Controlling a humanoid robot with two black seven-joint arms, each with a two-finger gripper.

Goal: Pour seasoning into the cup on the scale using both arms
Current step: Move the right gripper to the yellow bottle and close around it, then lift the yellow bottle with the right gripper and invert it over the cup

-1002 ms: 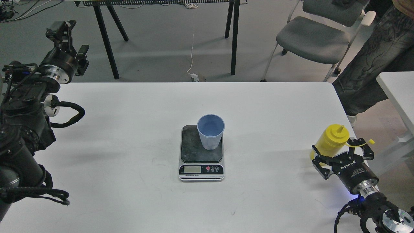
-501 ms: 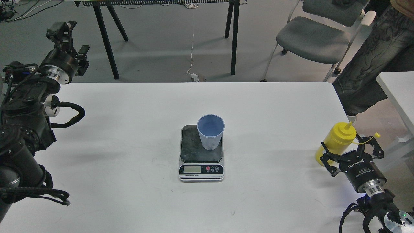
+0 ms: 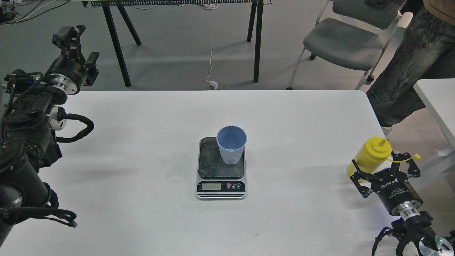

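This looks like a lab or a work room where robots get tested. A big white table [image 3: 142, 149] stands on a plain grey floor [image 3: 185, 46]. Wires [image 3: 10, 10] lie loose on that floor in the far corner, and a thin white cord [image 3: 212, 46] hangs down to a plug. Behind the table is a bench with black legs [image 3: 117, 42]. A grey office chair [image 3: 343, 44] waits near it. A person in dark trousers [image 3: 405, 78] stands close by. Another white table [image 3: 437, 103] sits at the side.
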